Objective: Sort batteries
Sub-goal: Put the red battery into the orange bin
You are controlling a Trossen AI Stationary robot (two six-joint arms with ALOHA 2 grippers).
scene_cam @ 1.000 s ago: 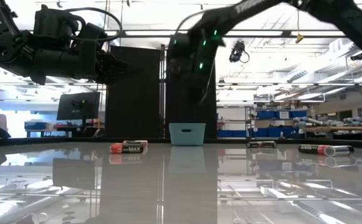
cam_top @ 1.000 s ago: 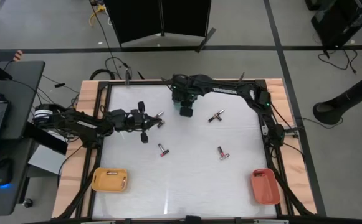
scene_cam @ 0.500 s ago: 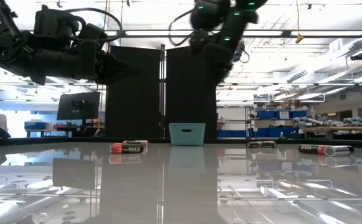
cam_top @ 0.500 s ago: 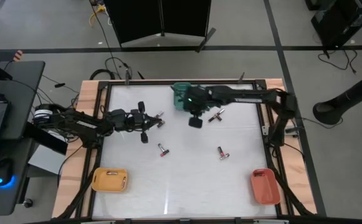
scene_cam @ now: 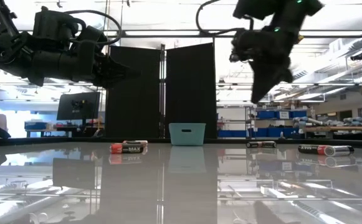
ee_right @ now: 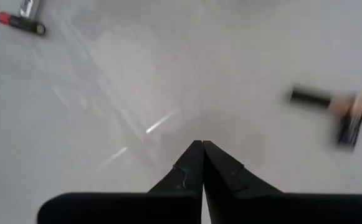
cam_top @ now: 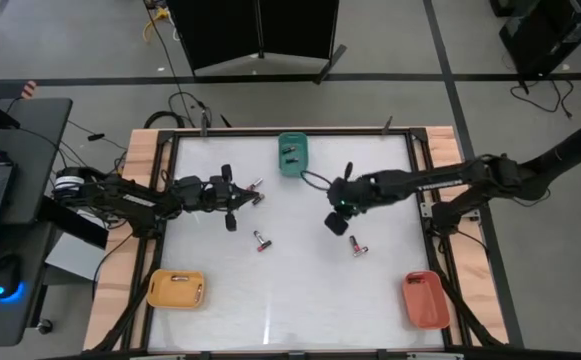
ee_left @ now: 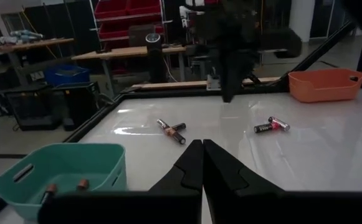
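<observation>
Both tools closed and empty above the table point(cam_top: 300, 290).
Right tool point(cam_top: 336, 222) hangs near a battery point(cam_top: 357, 245) (red-ended); left tool point(cam_top: 258, 196) waits by the crossed pair point(ee_left: 171, 130).

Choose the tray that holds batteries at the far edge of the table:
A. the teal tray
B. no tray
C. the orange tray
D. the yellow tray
A: the teal tray sits at the far edge, with two batteries inside, as the left wrist view shows.
</observation>
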